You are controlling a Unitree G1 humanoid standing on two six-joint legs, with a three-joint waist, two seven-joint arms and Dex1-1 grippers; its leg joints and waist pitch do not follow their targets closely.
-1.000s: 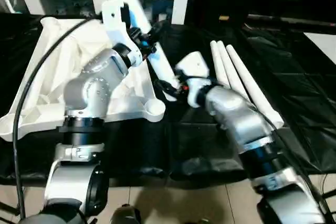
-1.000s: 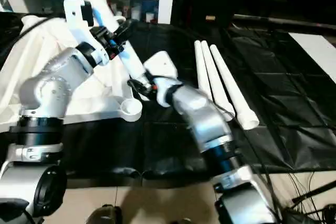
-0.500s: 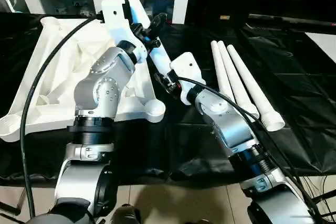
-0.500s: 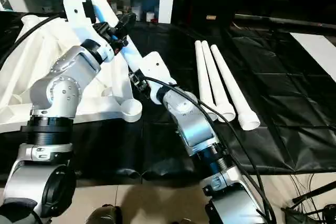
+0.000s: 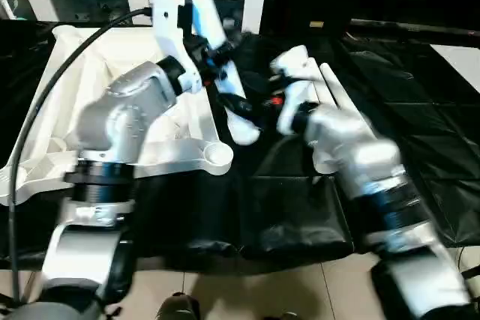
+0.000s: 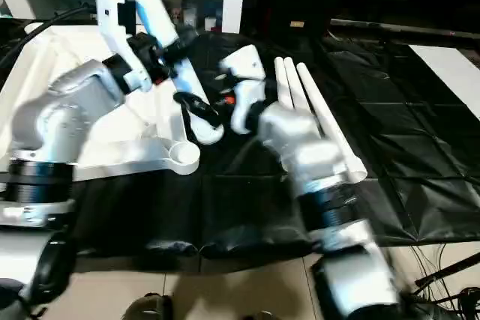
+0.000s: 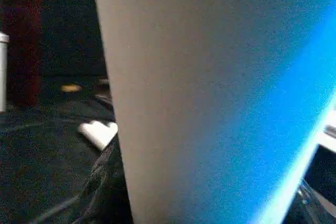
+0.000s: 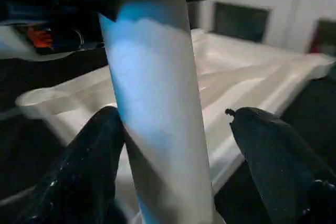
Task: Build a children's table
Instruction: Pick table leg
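A: What changed? Quick.

B: A second ago the right gripper (image 8: 173, 129) was closed on the low end of the leg (image 5: 214, 43). Now its fingers (image 8: 86, 156) stand wide, one either side of the tube, with a gap on one side. It has let go. The right wrist has also swung up toward centre frame, near the three spare legs (image 6: 300, 91).

A: And the left?

B: The left gripper (image 5: 212, 56) still clamps the leg at mid-shaft, at a medium width. The leg slants from top centre down to its wide end (image 5: 241, 131), hanging just right of the tabletop (image 5: 90, 88), which lies ribs-up at left.

A: Meaning for the task?

B: Looks like a handover to one arm. Next is likely aiming at the corner socket (image 5: 217, 155). No leg seated yet.

A: Any writing?

B: None readable.
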